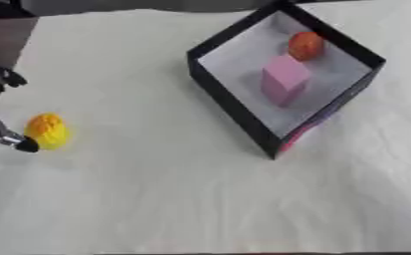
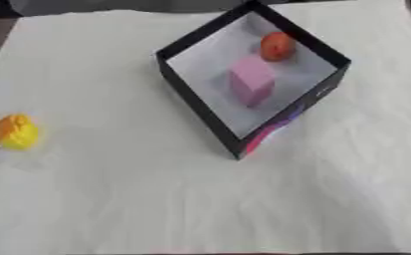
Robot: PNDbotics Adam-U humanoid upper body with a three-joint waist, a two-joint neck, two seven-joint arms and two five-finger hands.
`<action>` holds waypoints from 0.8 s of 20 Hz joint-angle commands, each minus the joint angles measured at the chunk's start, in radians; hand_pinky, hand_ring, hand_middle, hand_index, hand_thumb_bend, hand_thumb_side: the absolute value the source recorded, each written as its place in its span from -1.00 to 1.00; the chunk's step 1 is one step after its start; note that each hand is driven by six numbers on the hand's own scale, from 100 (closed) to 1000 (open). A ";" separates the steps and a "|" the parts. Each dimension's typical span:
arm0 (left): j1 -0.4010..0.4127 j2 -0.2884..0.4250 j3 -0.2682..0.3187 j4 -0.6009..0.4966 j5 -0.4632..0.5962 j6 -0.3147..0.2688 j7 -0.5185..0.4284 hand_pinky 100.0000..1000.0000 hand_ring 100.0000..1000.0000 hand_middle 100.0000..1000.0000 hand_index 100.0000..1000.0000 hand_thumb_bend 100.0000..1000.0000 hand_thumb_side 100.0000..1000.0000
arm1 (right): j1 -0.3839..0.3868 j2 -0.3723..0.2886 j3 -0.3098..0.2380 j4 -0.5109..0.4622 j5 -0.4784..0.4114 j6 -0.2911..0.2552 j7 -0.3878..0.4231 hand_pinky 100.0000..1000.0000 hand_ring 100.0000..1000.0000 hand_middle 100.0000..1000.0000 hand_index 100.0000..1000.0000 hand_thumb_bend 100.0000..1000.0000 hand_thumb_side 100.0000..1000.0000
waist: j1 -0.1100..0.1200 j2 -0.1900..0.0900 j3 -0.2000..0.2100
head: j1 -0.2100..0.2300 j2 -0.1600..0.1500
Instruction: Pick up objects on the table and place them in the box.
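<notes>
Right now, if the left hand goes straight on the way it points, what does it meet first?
Probably the yellow object. The left hand comes in at the left edge, and its fingertips are still well above that object, not touching it. The box lies much farther to the right.

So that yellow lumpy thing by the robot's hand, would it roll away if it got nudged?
Probably a little. The yellow object looks rounded and egg-like, so a push from the left hand could make it wobble or roll. Its bumpy surface may stop it soon. It looks small and likely light, so it should lift easily toward the box.
</notes>
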 commanded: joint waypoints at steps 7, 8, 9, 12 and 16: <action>-0.066 -0.078 -0.015 0.180 -0.005 -0.040 0.056 0.54 0.60 0.53 0.67 0.61 -0.52 | -0.010 -0.002 0.001 -0.005 0.009 0.000 0.010 0.74 0.68 0.60 0.82 -0.77 -0.37 | -0.015 -0.022 -0.001 | 0.014 0.014; -0.072 -0.086 -0.017 0.188 -0.010 -0.045 0.065 0.52 0.57 0.51 0.67 0.56 -0.52 | -0.010 -0.001 0.001 -0.005 0.009 0.000 0.010 0.74 0.68 0.60 0.82 -0.77 -0.37 | -0.015 -0.022 -0.001 | 0.015 0.013; -0.079 -0.098 -0.017 0.195 -0.013 -0.048 0.076 0.50 0.55 0.49 0.66 0.53 -0.54 | -0.011 -0.001 0.002 -0.004 0.009 0.000 0.011 0.74 0.68 0.60 0.82 -0.77 -0.37 | -0.016 -0.022 -0.001 | 0.015 0.012; -0.099 -0.128 -0.021 0.218 -0.015 -0.057 0.107 0.46 0.49 0.45 0.65 0.46 -0.56 | -0.011 0.002 0.003 -0.003 0.009 0.001 0.013 0.74 0.68 0.60 0.82 -0.77 -0.37 | -0.017 -0.021 -0.001 | 0.016 0.009; -0.118 -0.154 -0.030 0.234 -0.012 -0.068 0.120 0.41 0.41 0.31 0.60 0.38 -0.57 | -0.013 0.007 0.004 0.000 0.010 0.002 0.015 0.74 0.68 0.60 0.82 -0.77 -0.36 | -0.016 -0.020 -0.003 | 0.015 0.007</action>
